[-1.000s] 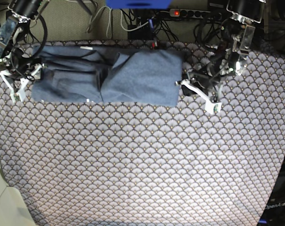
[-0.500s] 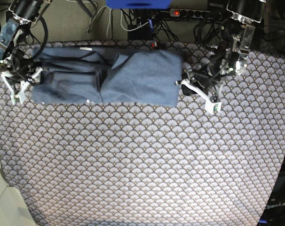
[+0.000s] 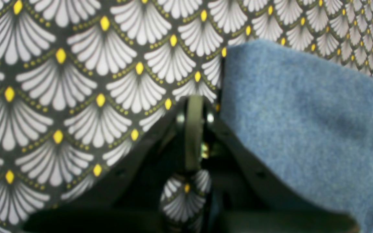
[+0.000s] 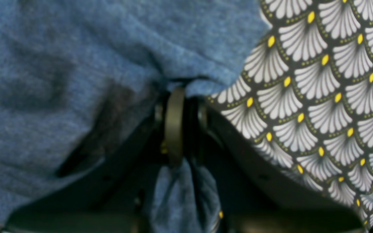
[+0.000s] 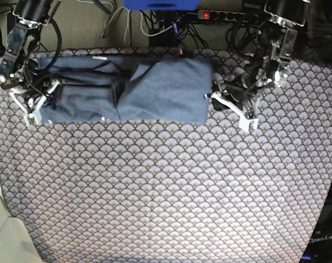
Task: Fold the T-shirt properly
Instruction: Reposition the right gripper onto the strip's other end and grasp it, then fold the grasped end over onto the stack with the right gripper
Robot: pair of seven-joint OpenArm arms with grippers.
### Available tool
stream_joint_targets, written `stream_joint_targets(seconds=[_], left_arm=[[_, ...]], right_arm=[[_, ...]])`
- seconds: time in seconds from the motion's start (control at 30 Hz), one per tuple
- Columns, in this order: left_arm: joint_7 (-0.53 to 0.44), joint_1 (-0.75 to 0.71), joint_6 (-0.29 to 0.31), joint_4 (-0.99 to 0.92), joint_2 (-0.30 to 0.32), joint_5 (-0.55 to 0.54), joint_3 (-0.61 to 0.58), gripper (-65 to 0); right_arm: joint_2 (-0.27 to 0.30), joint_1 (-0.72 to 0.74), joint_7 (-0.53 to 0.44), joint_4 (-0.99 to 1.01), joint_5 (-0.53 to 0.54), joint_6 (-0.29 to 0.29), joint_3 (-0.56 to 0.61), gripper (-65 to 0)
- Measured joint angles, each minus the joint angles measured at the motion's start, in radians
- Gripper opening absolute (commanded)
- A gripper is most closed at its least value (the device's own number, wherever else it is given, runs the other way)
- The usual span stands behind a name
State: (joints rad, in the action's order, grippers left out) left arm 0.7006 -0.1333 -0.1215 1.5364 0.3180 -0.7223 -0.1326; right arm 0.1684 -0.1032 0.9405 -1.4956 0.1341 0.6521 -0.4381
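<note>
T-shirt point(image 5: 125, 90), slate-blue and heathered, lies folded into a long band across the far side of the worktop point(image 5: 166, 192), plain side up, with a creased ridge near its middle. Right end effector point(image 5: 37, 101) sits at its end, clamped on a bunch of the cloth. Left end effector point(image 5: 232, 109) sits just beside the other end, fingers shut over the scallop pattern.

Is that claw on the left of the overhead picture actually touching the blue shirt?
Touching. The right wrist view shows the T-shirt bunched between the jaws of the right gripper, with a fold hanging behind them.
</note>
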Motion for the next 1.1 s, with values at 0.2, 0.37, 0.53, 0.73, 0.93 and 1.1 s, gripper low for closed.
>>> stream_joint_targets(seconds=[0.2,0.37,0.53,0.73,0.93,1.1], left_arm=[[0.021,-0.01,-0.014,0.051,0.003,0.011,0.0,-64.6],[0.021,-0.008,-0.013,0.044,0.001,0.011,0.0,-64.6],[0.021,-0.009,-0.014,0.041,0.009,0.021,0.0,-64.6],[0.022,-0.016,-0.014,0.041,0.003,0.014,0.0,-64.7],[0.014,-0.034,-0.013,0.048,0.003,0.014,0.006,-64.7],[0.021,-0.035,-0.013,0.05,0.023,0.006,0.006,-64.7]], right_arm=[[-0.017,-0.016,0.039,-0.071,-0.028,0.001,0.011,-65.0],[-0.048,-0.071,0.097,-0.172,0.019,0.032,0.027,-65.0],[-0.047,-0.076,0.108,-0.229,0.019,0.033,0.031,-65.0],[-0.047,-0.086,0.111,-0.283,0.015,0.034,0.031,-65.0],[-0.047,-0.087,0.154,-0.399,0.021,0.035,0.031,-65.0],[-0.05,-0.084,0.208,-0.482,0.027,0.043,0.033,-65.0]])
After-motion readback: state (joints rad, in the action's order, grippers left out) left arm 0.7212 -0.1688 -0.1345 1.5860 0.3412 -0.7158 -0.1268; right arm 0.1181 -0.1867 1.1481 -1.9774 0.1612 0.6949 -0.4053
